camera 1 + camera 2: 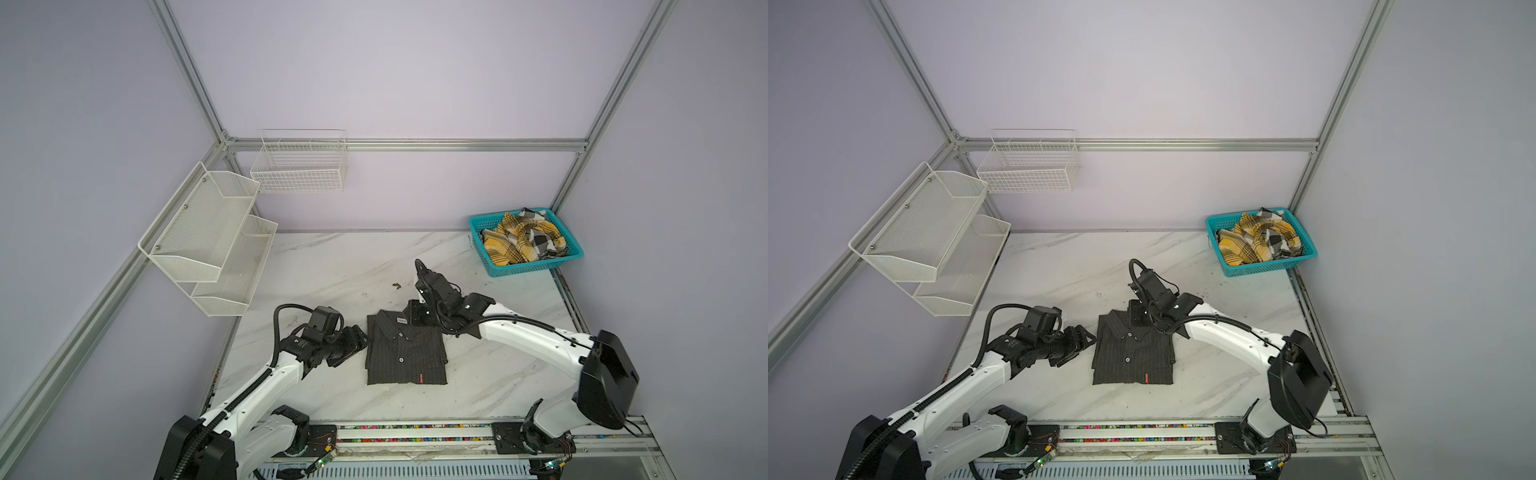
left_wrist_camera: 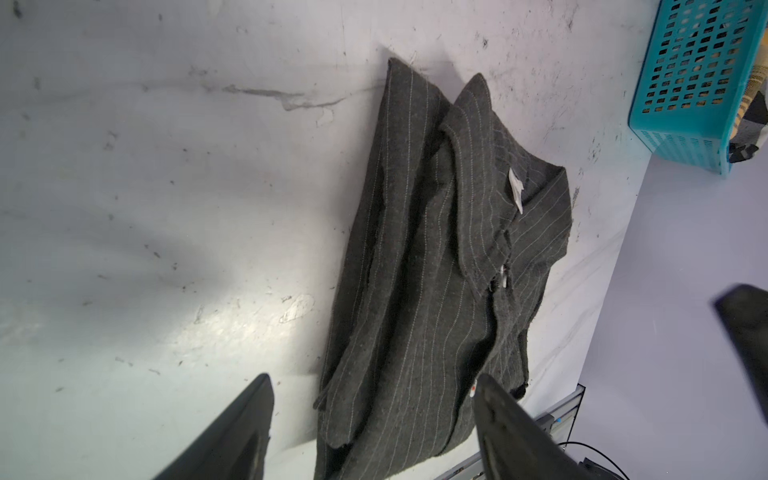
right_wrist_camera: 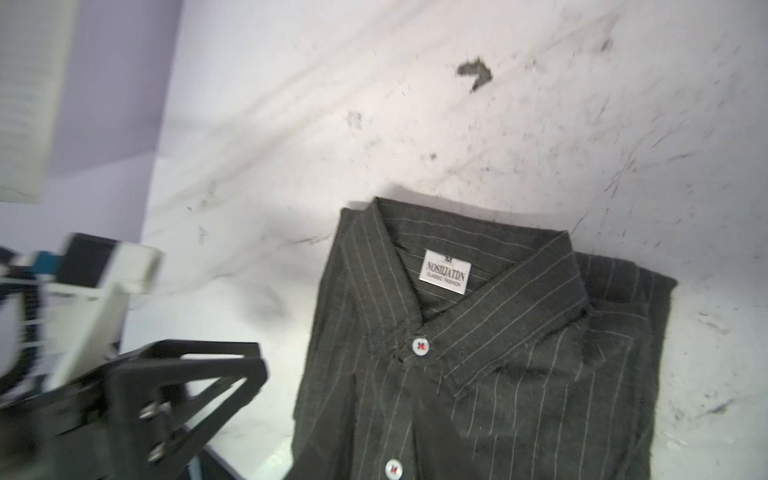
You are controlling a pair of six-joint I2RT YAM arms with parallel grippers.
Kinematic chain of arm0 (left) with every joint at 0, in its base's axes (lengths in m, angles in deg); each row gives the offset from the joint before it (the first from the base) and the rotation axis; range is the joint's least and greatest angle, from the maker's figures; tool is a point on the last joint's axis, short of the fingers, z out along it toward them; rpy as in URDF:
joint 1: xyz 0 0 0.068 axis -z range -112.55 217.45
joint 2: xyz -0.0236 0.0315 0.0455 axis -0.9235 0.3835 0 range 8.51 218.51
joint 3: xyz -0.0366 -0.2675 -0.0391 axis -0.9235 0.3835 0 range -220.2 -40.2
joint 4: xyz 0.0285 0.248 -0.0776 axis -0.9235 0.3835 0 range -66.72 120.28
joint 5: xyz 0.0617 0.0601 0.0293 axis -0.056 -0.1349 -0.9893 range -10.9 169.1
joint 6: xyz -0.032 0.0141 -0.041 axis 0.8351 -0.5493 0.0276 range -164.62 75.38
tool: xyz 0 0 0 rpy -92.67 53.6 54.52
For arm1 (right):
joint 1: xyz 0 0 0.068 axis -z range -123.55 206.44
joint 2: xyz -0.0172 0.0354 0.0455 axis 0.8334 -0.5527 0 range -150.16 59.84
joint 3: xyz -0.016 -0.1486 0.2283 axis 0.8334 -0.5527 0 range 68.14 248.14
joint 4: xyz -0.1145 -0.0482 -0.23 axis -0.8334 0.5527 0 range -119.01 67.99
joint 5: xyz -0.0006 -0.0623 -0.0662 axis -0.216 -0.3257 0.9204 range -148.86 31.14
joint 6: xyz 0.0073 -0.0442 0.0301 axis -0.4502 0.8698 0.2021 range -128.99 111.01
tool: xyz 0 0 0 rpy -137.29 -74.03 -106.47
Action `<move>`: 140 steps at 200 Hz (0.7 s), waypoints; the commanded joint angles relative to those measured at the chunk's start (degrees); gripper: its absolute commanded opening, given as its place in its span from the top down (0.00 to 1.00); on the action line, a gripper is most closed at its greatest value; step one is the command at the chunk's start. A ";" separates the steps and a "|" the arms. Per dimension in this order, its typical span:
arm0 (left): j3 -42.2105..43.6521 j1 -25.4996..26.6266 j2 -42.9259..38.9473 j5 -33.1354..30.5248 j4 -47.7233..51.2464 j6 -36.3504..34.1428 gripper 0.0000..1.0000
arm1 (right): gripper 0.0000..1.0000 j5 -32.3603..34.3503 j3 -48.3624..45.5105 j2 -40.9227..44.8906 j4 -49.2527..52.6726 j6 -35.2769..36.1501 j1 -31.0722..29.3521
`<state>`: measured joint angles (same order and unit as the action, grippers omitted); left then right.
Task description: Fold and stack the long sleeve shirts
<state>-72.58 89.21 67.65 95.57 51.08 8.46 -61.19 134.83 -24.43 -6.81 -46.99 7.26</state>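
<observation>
The dark pinstriped shirt (image 1: 405,353) (image 1: 1133,353) lies folded flat mid-table, collar toward the back and buttons up. The plaid shirt (image 1: 523,239) (image 1: 1260,239) is crumpled in the teal basket (image 1: 528,270) at the back right. My left gripper (image 1: 361,336) (image 2: 372,376) hovers open at the folded shirt's (image 2: 415,270) left edge, holding nothing. My right gripper (image 1: 415,309) (image 3: 388,388) is over the collar's right side. Its blurred fingers stand slightly apart above the button placket (image 3: 519,353), with nothing between them.
White mesh shelves (image 1: 208,237) hang on the left wall and a wire basket (image 1: 299,166) on the back wall. A small dark scrap (image 1: 396,285) lies behind the shirt. The arm rail (image 1: 415,432) runs along the table's front edge.
</observation>
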 commanded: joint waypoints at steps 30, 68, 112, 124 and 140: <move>-6.17 -0.75 2.11 1.73 3.05 -4.56 0.19 | 0.62 1.66 -8.91 10.77 4.43 -4.44 -0.29; -7.92 -0.75 4.26 -1.92 9.26 -4.56 0.19 | 0.61 -2.02 -16.99 16.10 0.16 -5.59 -0.30; -5.27 -0.66 1.17 -4.43 9.77 1.21 0.19 | 0.60 -3.16 -22.56 21.65 1.13 -4.29 -0.29; -3.84 -0.60 -0.07 -4.64 8.48 2.25 0.19 | 0.59 -4.54 -24.47 22.61 0.54 -3.58 -0.30; -1.87 -0.58 -1.24 -3.97 6.41 4.00 0.18 | 0.59 -5.34 -26.77 22.50 0.04 -3.89 -0.29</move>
<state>-75.86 88.84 68.74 92.03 60.45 8.90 -64.58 110.97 -2.31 -6.16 -50.88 7.21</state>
